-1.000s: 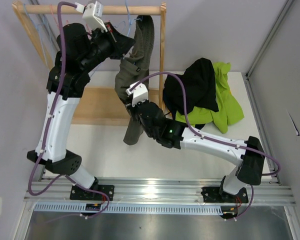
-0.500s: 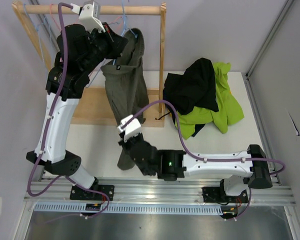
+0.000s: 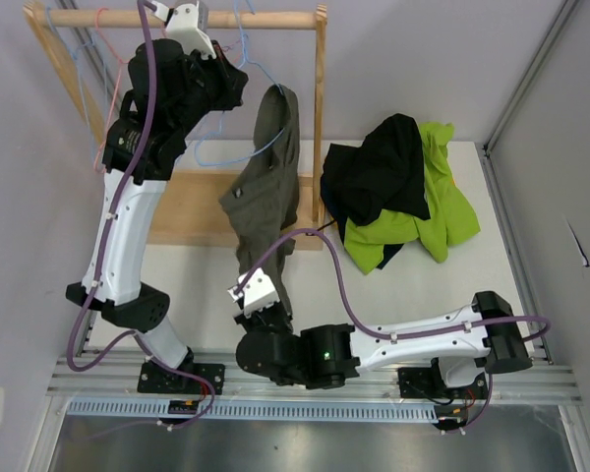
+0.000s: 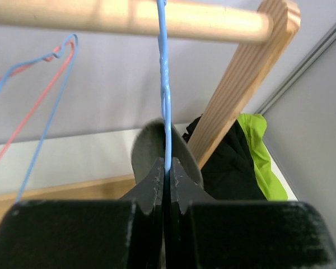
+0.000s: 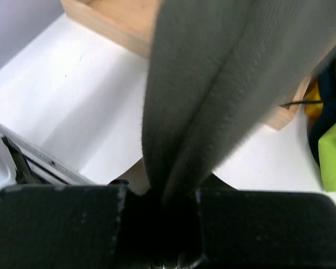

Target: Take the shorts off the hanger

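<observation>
The olive-grey shorts (image 3: 265,197) hang stretched from the blue wire hanger (image 4: 164,84) down toward the near edge. My left gripper (image 3: 236,87) is high by the wooden rod and is shut on the hanger's wire (image 4: 167,168). The shorts' top (image 4: 148,143) shows just behind it. My right gripper (image 3: 263,307) is shut on the shorts' lower end (image 5: 213,84), well above the table. Black shorts (image 3: 383,167) and lime green shorts (image 3: 442,211) lie in a pile at the right. The orange and navy pairs are mostly hidden.
The wooden rack has a top rod (image 3: 108,18), a right post (image 3: 321,108) and a flat base (image 3: 182,211). Empty red and blue hangers (image 4: 42,78) hang at the left of the rod. Grey walls close in the left and right sides.
My right gripper has pulled the shorts' lower end from mid-table toward the near edge. My left gripper has kept hold of the hanger, and the shorts are now stretched out long.
</observation>
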Robot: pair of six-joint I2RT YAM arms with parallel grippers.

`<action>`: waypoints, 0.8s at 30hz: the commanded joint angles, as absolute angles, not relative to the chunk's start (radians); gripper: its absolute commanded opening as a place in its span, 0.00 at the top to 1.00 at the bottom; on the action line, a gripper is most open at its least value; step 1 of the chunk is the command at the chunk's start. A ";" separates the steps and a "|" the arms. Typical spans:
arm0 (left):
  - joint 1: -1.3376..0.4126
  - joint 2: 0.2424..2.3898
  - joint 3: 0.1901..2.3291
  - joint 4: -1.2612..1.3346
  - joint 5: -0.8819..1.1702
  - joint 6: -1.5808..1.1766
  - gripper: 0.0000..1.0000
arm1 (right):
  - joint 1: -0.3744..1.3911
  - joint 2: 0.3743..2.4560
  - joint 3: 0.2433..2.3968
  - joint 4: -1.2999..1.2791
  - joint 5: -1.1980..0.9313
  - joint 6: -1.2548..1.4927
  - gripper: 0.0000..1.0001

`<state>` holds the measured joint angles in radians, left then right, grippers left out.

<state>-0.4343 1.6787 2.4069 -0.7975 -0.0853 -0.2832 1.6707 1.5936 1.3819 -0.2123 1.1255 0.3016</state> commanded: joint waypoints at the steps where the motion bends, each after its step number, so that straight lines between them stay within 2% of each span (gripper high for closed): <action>1: -0.394 1.703 2.508 -0.557 -0.173 -0.233 1.00 | 1.744 1.621 1.355 -0.261 1.092 0.436 1.00; 7: -0.393 1.654 2.470 -0.601 -0.132 -0.245 1.00 | 1.695 1.626 1.338 -0.184 1.075 0.388 1.00; 9: -0.393 1.628 2.442 -0.655 -0.107 -0.256 1.00 | 1.658 1.617 1.333 -0.100 1.052 0.281 1.00; 15: -0.405 1.474 2.283 -0.854 0.038 -0.272 1.00 | 1.389 1.594 1.405 0.052 0.882 0.005 1.00; 19: -0.439 1.333 2.084 -0.952 0.005 -0.252 1.00 | 1.191 1.623 1.506 0.037 0.738 -0.063 1.00; 20: -0.440 1.295 2.065 -0.971 0.005 -0.250 1.00 | 1.124 1.643 1.531 0.026 0.692 -0.064 1.00; 24: -0.442 1.237 2.043 -1.008 -0.044 -0.238 1.00 | 1.042 1.661 1.611 -0.054 0.672 -0.052 1.00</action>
